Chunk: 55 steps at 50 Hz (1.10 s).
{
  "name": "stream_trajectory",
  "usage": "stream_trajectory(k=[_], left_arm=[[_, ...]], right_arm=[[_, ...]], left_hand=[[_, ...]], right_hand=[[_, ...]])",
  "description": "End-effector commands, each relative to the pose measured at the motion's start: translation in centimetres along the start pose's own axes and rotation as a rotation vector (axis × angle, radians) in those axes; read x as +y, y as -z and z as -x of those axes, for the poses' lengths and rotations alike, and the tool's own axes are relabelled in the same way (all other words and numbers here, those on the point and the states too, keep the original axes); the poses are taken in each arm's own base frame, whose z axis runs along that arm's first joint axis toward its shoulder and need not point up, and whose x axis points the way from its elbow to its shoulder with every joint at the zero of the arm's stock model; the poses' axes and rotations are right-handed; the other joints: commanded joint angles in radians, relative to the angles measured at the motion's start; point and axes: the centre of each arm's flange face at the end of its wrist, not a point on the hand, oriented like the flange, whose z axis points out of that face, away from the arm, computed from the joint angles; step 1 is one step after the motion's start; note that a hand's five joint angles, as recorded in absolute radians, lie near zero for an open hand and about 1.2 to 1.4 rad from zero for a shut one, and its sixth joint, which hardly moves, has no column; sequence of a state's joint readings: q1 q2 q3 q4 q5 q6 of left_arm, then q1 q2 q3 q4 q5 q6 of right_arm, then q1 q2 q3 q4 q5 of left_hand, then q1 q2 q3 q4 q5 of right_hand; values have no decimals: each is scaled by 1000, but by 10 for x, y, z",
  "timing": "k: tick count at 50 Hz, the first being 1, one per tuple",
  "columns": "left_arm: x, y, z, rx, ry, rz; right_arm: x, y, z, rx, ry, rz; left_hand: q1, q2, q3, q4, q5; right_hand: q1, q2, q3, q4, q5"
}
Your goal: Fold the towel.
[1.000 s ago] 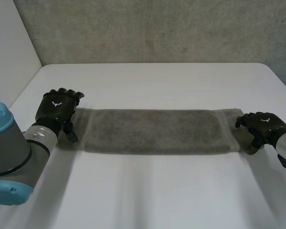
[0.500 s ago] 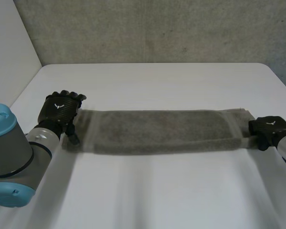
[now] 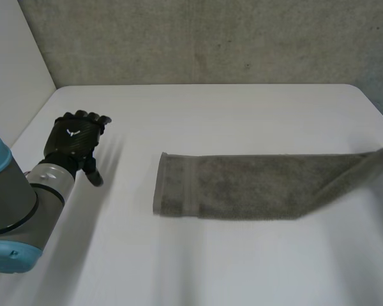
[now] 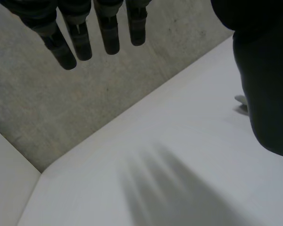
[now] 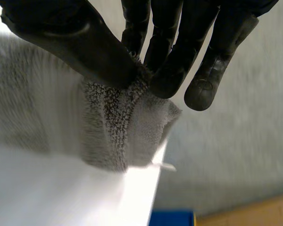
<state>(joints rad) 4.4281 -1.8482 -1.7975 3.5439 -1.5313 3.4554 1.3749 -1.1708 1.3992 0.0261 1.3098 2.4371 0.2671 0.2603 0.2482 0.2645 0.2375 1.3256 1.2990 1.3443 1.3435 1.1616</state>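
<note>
Towel point(image 3: 242, 186) has slid right; its left edge is now in the middle of the table point(image 3: 198, 108), leaving bare room beside the spread left hand point(image 3: 73, 141). Right hand point(image 5: 75, 42) pinches its raised right end.

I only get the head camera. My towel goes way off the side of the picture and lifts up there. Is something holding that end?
Observer: Yes. The right hand pinches the towel end between its thumb and fingers.
Operator: Is that end flat or scrunched?
Observer: Scrunched. It is bunched into a small roll right at the fingertips.
Operator: Is the left hand holding anything underneath?
Observer: No. Its wrist camera shows the left hand with straight fingers over bare table, and nothing in them.
</note>
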Motion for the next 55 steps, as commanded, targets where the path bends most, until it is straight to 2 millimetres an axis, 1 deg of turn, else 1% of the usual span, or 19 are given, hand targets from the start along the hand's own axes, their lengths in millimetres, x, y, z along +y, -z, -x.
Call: stream_trajectory(k=[1,2,4,5,7,8,10,13,18,19,20,21,22,24,26,32,39,45,55], left_arm=[[-14,1,2,-7,43,-43],[-14,1,2,-7,43,-43],[-14,1,2,-5,54,-44],[-14,1,2,-5,54,-44],[-14,1,2,-6,55,-43],[-14,1,2,-6,55,-43],[-13,1,2,-4,54,-41],[-13,1,2,-4,55,-41],[-13,0,1,-4,54,-41],[-12,0,1,-4,54,-39],[-12,0,1,-4,54,-39],[-12,-1,1,-3,54,-41],[-12,-1,1,-3,54,-41],[-16,-3,1,-4,55,-57],[-19,-3,-1,1,54,-66],[-38,-1,-21,54,52,-131],[-50,-1,-54,139,46,-180],[-41,-7,-100,240,34,-170],[0,-17,-131,277,9,-74]], right_arm=[[-127,49,108,-208,34,-352],[-127,50,109,-209,34,-352],[-147,74,170,-336,72,-421],[-147,74,170,-337,72,-421],[-154,100,225,-461,131,-483],[-154,100,226,-462,131,-483],[-148,121,271,-553,205,-527],[-131,132,309,-618,293,-546],[-112,140,338,-675,372,-540],[-110,141,341,-685,378,-542],[-110,141,341,-685,378,-542],[-109,142,343,-701,369,-545],[-109,142,343,-702,369,-545],[-110,141,339,-723,336,-550],[-114,142,336,-727,306,-552],[-138,139,289,-671,108,-526],[-124,125,240,-590,-1,-414],[-66,116,195,-502,-63,-195],[-8,113,181,-460,-144,-26]], left_hand=[[-62,-56,-44,-60,-207],[-62,-56,-44,-60,-207],[-62,-56,-44,-60,-207],[-62,-56,-44,-60,-207],[-62,-56,-44,-60,-207],[-62,-56,-44,-60,-207],[-62,-56,-44,-60,-207],[-62,-56,-44,-60,-207],[-62,-56,-44,-60,-207],[-62,-56,-44,-60,-207],[-62,-56,-44,-60,-207],[-62,-56,-44,-60,-207],[-62,-56,-44,-60,-207],[-62,-56,-44,-60,-207],[-62,-56,-44,-60,-207],[-62,-56,-44,-60,-207],[-59,-53,-41,-57,-204],[-51,-44,-32,-48,-196],[-45,-38,-26,-42,-190]], right_hand=[[71,97,52,53,60],[71,97,52,53,60],[71,97,52,53,60],[71,97,52,53,60],[71,97,52,53,60],[71,97,52,53,60],[71,97,52,53,60],[71,97,52,53,60],[71,97,52,53,60],[-123,-96,-142,-141,-134],[-125,-98,-144,-143,-136],[-538,-511,-556,-556,-548],[-542,-515,-561,-560,-552],[-1036,-1010,-1055,-1054,-1047],[-1146,-1119,-1164,-1163,-1156],[-1151,-1124,-1170,-1169,-1162],[-1151,-1124,-1170,-1169,-1162],[-1151,-1124,-1170,-1169,-1162],[-1024,-997,-1042,-1042,-1034]])
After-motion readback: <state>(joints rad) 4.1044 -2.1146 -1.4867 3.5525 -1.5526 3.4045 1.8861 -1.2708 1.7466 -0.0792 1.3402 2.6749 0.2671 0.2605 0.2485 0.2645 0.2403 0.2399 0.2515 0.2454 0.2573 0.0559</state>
